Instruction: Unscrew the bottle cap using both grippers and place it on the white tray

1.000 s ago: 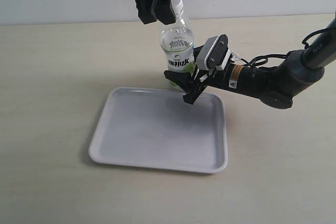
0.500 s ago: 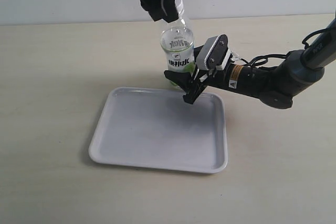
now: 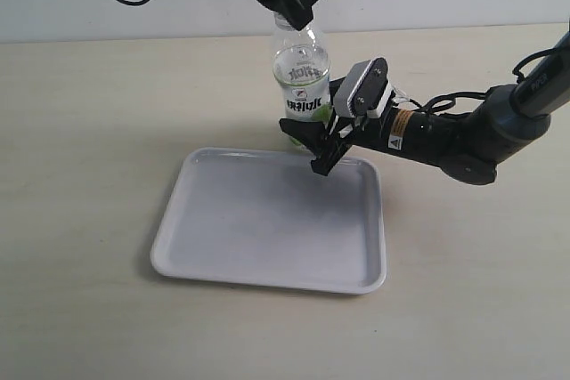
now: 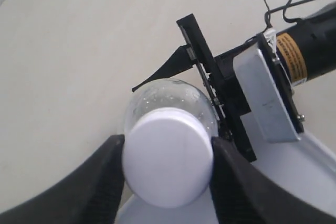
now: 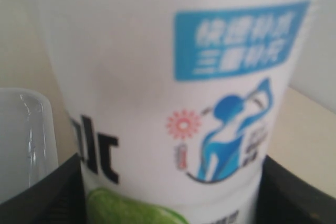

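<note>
Bottle cap [image 4: 168,156] sits on the neck of the bottle [image 3: 301,77], which is upright just beyond the far rim of the white tray [image 3: 267,220]; whether its base rests on the table [image 3: 98,122] is hidden. The left gripper [image 3: 289,13] comes down from above, and in the left wrist view its black fingers [image 4: 97,182] press against opposite sides of the cap, so it looks clamped on it. The right gripper [image 3: 310,141] reaches in from the side and is closed around the lower body of the bottle, its jaws flanking the label in the right wrist view. The step in hand looks like the unscrewing itself: cap gripped, bottle braced, tray empty. The next move likely calls for turning the left wrist about the bottle's axis while the right arm holds firm, then lifting the freed cap over to the tray
</note>
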Tool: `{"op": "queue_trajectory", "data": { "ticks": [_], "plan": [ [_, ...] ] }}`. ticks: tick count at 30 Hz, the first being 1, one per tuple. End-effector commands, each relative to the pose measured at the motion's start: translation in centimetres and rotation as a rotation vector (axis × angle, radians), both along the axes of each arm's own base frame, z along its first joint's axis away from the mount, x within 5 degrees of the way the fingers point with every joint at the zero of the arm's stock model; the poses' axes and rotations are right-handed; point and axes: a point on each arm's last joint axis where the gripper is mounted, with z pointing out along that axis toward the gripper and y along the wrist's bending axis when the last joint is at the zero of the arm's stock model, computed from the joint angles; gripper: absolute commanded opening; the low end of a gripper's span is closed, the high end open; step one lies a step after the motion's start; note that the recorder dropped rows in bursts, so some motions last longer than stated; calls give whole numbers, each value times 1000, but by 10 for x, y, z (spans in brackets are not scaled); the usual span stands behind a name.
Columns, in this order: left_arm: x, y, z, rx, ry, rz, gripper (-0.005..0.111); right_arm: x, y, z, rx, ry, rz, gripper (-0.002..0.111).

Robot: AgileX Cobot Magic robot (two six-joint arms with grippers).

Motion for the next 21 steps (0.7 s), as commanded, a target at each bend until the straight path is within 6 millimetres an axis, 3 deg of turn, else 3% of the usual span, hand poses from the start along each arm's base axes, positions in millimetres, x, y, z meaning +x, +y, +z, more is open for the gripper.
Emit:
{"op": "queue_trajectory", "data": {
  "ticks": [1, 21],
  "plan": [
    [0, 2, 10, -65, 15, 113, 0, -1, -1, -6, -54, 24, -1, 0],
    [-6, 7, 33, -100, -52, 100, 0, -1, -1, -6, -45, 34, -4, 0]
  ]
}}
